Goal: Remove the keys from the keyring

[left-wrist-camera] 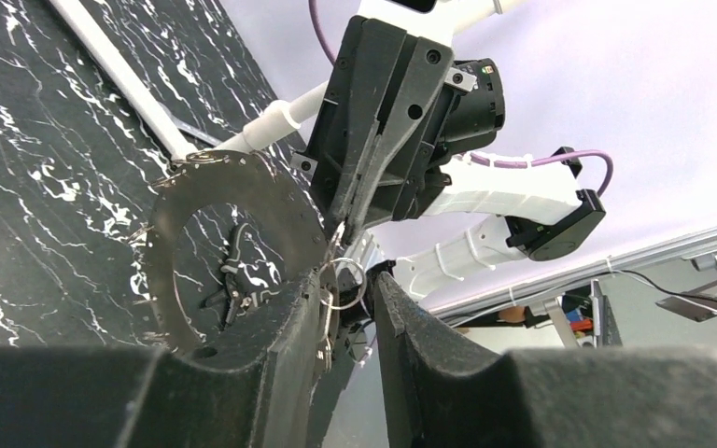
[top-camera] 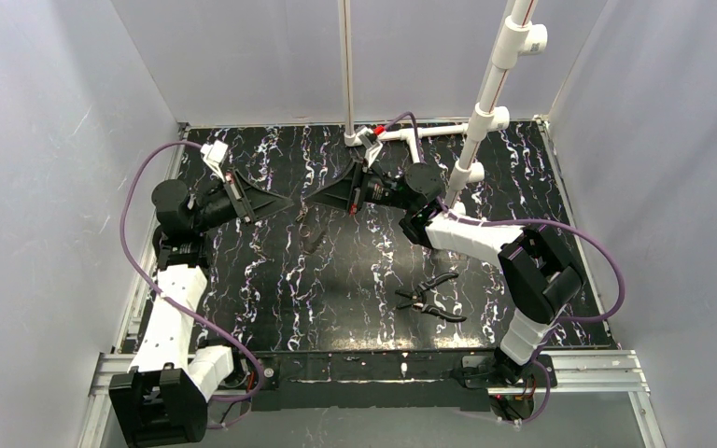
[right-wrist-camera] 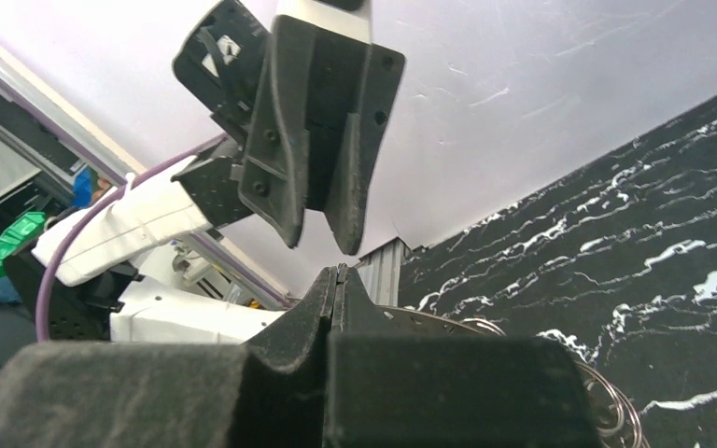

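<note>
The keyring (left-wrist-camera: 233, 187) is a wide silvery band with a hollow centre, held on edge above the table. My right gripper (left-wrist-camera: 341, 222) is shut on its rim; in the right wrist view its tips (right-wrist-camera: 338, 271) are pressed together and the band (right-wrist-camera: 429, 322) curves away behind them. A small wire ring (left-wrist-camera: 344, 283) hangs from the band in the gap of my left gripper (left-wrist-camera: 350, 280), whose jaws stand apart. Small metal pieces (left-wrist-camera: 327, 347) dangle along its left finger; I cannot tell whether they are keys. From above, both grippers (top-camera: 291, 199) (top-camera: 315, 198) meet tip to tip mid-table.
Black-handled pliers (top-camera: 429, 299) lie on the black marbled table (top-camera: 243, 289) to the front right. A white pipe frame (top-camera: 485, 103) stands at the back, near the right arm. White walls close in the sides.
</note>
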Controlling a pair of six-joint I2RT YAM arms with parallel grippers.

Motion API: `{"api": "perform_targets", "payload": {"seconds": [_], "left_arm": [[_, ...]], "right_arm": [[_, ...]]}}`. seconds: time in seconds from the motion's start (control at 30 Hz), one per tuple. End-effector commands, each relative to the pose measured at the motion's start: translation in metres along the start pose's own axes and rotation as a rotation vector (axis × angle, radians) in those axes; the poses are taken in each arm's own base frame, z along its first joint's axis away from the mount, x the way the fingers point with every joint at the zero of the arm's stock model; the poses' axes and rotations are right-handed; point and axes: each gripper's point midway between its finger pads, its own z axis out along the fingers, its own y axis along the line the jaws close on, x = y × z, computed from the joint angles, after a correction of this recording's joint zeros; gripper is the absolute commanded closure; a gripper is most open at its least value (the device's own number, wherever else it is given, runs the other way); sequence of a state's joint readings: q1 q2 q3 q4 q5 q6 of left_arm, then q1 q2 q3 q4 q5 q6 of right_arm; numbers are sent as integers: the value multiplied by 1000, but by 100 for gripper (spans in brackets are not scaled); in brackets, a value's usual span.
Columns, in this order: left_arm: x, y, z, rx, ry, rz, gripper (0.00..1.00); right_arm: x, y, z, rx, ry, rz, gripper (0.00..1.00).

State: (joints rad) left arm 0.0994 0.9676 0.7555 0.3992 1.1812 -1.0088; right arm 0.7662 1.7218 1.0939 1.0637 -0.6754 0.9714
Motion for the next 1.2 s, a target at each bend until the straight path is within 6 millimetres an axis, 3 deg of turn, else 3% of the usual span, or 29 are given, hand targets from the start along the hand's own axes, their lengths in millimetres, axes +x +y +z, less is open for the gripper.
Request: {"api": "perform_targets", "payload": {"seconds": [0.0, 0.47, 0.93, 1.17], "left_arm": [[-1, -7, 7, 34, -9, 7, 74], [10, -24, 12, 120, 8, 68, 86], [14, -28, 14, 148, 4, 61, 85], [19, -27, 17, 156, 11, 57, 91]], "right_arm": [[-24, 38, 4, -126, -90, -86, 99], [-20, 48, 8, -178, -84, -118, 99], [-22, 47, 11, -183, -96, -109, 99], [-25, 49, 13, -191, -100, -113, 99]]}}
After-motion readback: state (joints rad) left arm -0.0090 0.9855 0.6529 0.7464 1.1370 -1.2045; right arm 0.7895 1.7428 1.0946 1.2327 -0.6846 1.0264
